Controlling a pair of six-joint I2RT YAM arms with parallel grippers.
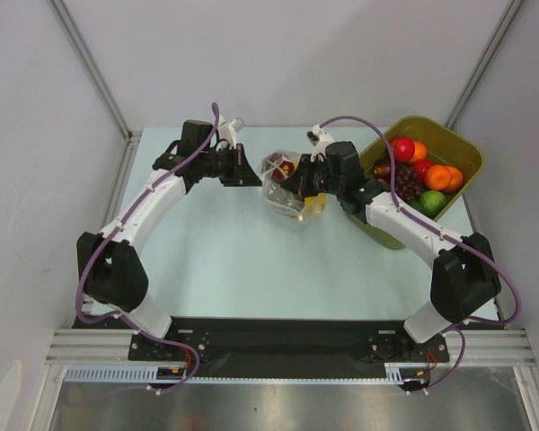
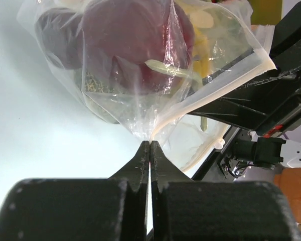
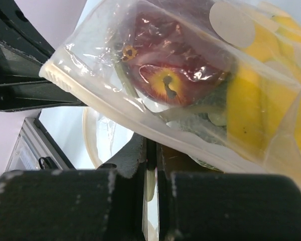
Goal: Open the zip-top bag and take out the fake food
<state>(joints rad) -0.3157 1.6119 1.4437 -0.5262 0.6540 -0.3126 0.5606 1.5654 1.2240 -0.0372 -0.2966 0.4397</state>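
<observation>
The clear zip-top bag hangs between my two grippers above the table's far middle. Inside it I see dark maroon round pieces, a yellow banana and a grey-green piece. My left gripper is shut on the bag's edge by the zip strip. My right gripper is shut on a thin green piece in the bag's mouth, with the white zip strip crossing just above its fingers. The mouth looks partly spread.
An olive-green tub at the far right holds several other toy fruits, red, orange and green. The right arm lies along its near side. Grey walls enclose the table on three sides.
</observation>
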